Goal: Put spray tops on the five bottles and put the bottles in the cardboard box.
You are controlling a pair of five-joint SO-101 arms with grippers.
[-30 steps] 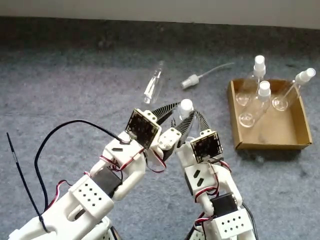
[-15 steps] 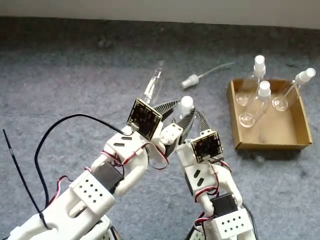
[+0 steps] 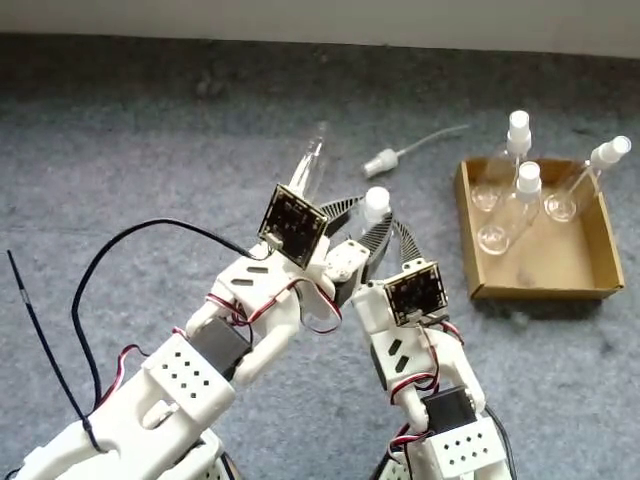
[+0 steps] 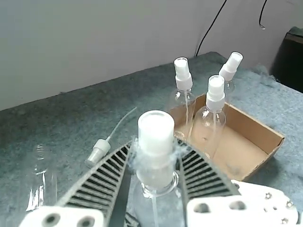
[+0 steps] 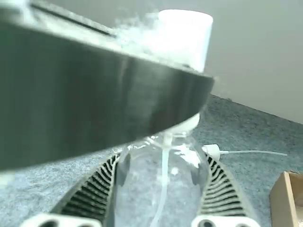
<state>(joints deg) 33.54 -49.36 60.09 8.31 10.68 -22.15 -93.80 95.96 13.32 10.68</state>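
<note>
A clear bottle (image 5: 161, 189) stands upright between my two arms, my right gripper (image 3: 388, 238) shut on its body. My left gripper (image 4: 155, 152) is shut on the white spray top (image 4: 155, 135) at the bottle's neck; in the right wrist view one of its dark fingers (image 5: 94, 90) crosses in front. The cardboard box (image 3: 545, 292) lies to the right with three capped bottles (image 3: 510, 215) in it. One bare bottle (image 3: 308, 170) lies on its side beyond the grippers, and a loose spray top (image 3: 382, 162) with its thin tube lies beside it.
Grey carpet (image 3: 150, 160) covers the table. A black cable (image 3: 90, 290) loops at the left beside the left arm. The box (image 4: 258, 130) has bare floor at its near end.
The left arm has edged forward and turned its wrist slightly on the spray top. The right arm and bottle have hardly moved.
</note>
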